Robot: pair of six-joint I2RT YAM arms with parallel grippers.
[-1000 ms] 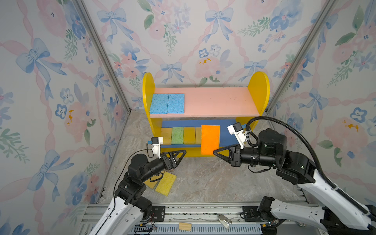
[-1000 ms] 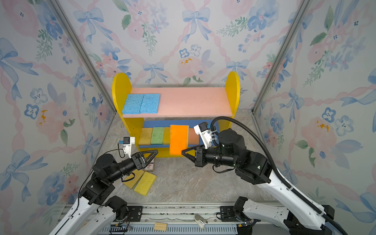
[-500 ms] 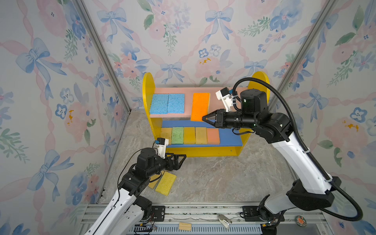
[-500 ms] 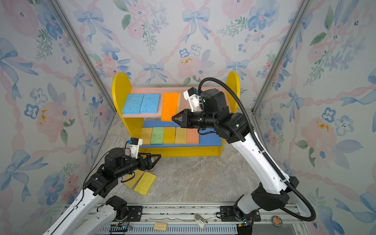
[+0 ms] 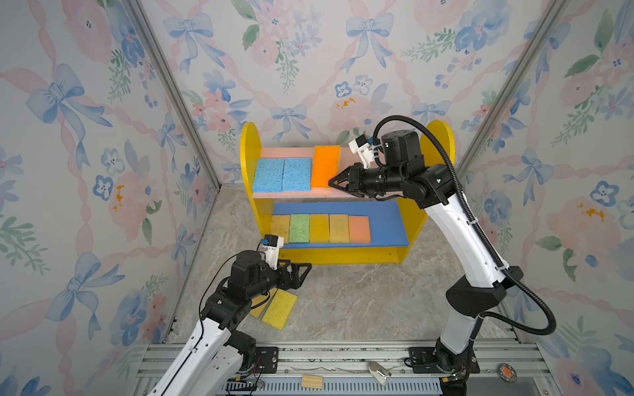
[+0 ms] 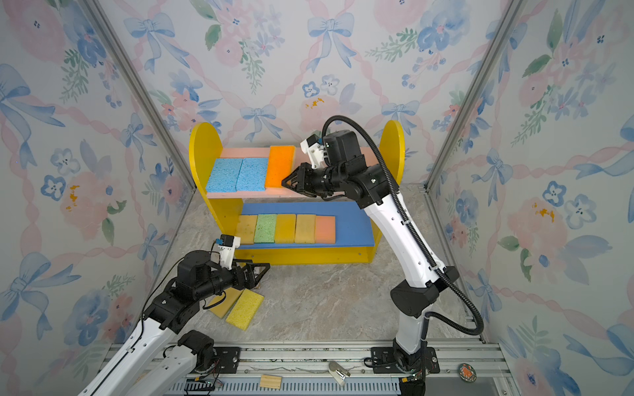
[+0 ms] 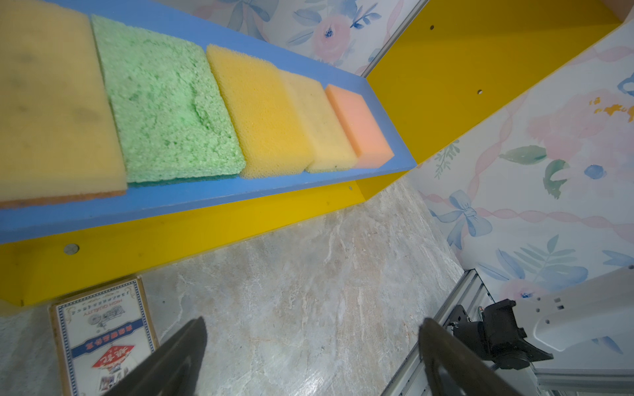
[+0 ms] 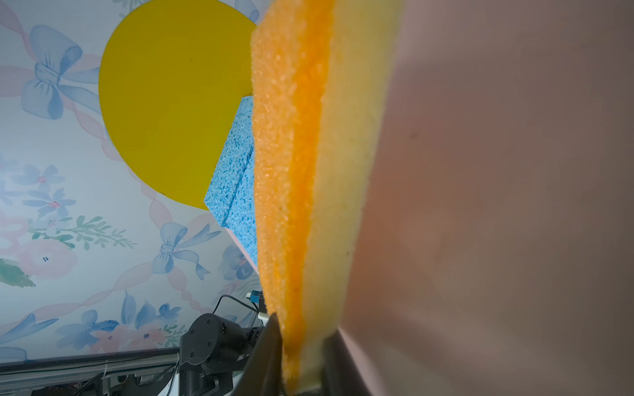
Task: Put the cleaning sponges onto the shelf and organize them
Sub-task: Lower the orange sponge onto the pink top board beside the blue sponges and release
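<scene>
Orange foam is tilting with its far end up off the pink board [image 5: 271,152] of the shelf [image 5: 439,144]: the orange sponge [image 5: 326,166] is sitting just beside the two blue sponges [image 5: 282,174], which are lying edge to edge. You're seeing its long side up close in the right wrist view [image 8: 291,171]. It has a coarse orange layer on a smoother pale yellow layer.

Your right gripper [image 5: 331,182] is reaching across the pink board with a finger on each side of the orange sponge's edge. You can't tell whether the fingers are squeezing it or resting loose.

Your left gripper [image 5: 303,271] is hovering low in front of the shelf with its jaws spread wide and nothing between them.

On the blue board [image 5: 387,219] five rectangular blocks are lining up side by side:
- mustard sponge [image 5: 280,224], smooth, with faint dark smudges
- green sponge [image 5: 299,228], rough and crumbly-looking
- yellow sponge [image 5: 319,228], fine-pored
- pale yellow sponge [image 5: 339,228]
- peach sponge [image 5: 359,229], smooth, with sharp corners

The blue board's right end is showing bare.

A loose yellow sponge [image 5: 279,308] is lying on the marble-look tabletop [image 5: 360,301]. It is touching a loose mustard sponge [image 6: 224,307], which is sitting half under your left arm.

The shelf's side panels are glossy yellow with round tops and small screw holes.

A card box [image 7: 103,339] is lying flat against the shelf's yellow base. It is showing a blue patterned border, a blue band and red characters. One line is reading roughly HIGH QUALITY; the rest is too small to read.
</scene>
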